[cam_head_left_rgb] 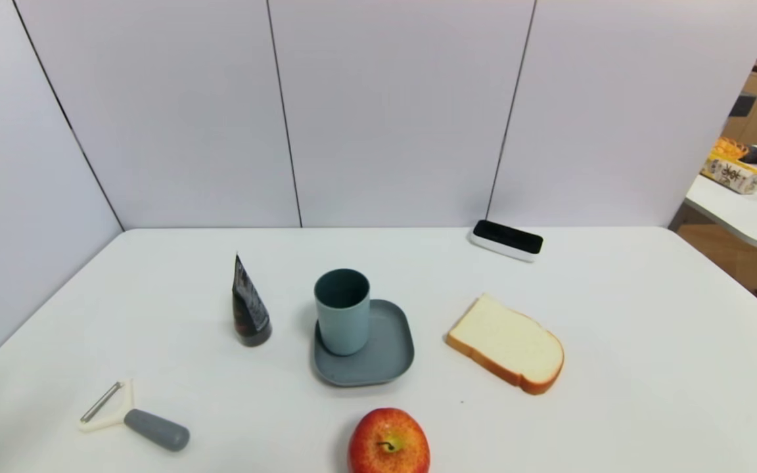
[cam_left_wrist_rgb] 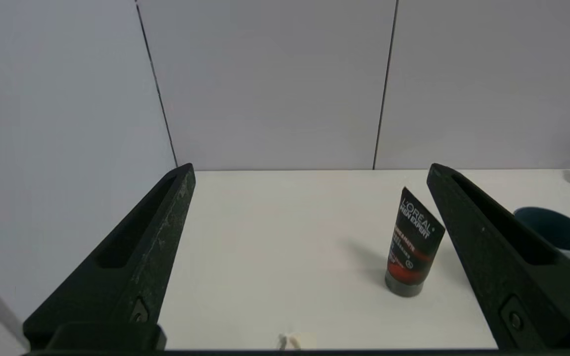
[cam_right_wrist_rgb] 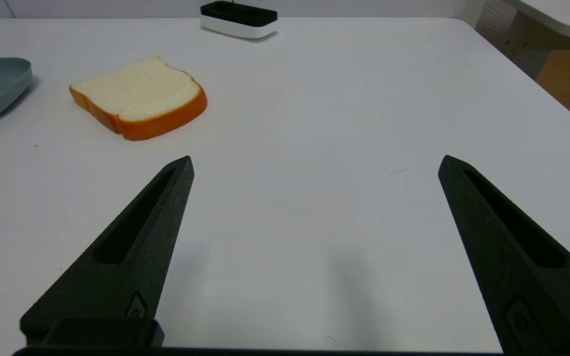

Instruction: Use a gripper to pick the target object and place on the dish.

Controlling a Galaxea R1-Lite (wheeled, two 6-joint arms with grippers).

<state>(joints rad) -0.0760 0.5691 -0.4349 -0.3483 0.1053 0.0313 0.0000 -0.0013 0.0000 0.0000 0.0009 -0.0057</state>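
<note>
Lettering on the black tube (cam_left_wrist_rgb: 413, 244), right of centre in the left wrist view, reads "L'ORÉAL MEN EXPERT"! Left gripper (cam_left_wrist_rgb: 309, 173), across that view's middle, spread wide, nothing held or touched! Right gripper (cam_right_wrist_rgb: 317, 165), idle over the table (cam_right_wrist_rgb: 314, 222), gapes empty too! And the teal tumbler (cam_head_left_rgb: 344, 322) stands on the blue-grey dish (cam_head_left_rgb: 388, 348), centre of the head view!

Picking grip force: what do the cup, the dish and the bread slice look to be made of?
Cup: likely matte plastic; even teal, soft sheen, no grain. Coated ceramic not ruled out.
Dish: probably matte plastic too; uniform slate grey-blue, smooth low rim.
Bread slice: pale, fine-textured face, smooth orange-brown crust with a slight sheen; real bread or a foam replica, can't tell.
</note>
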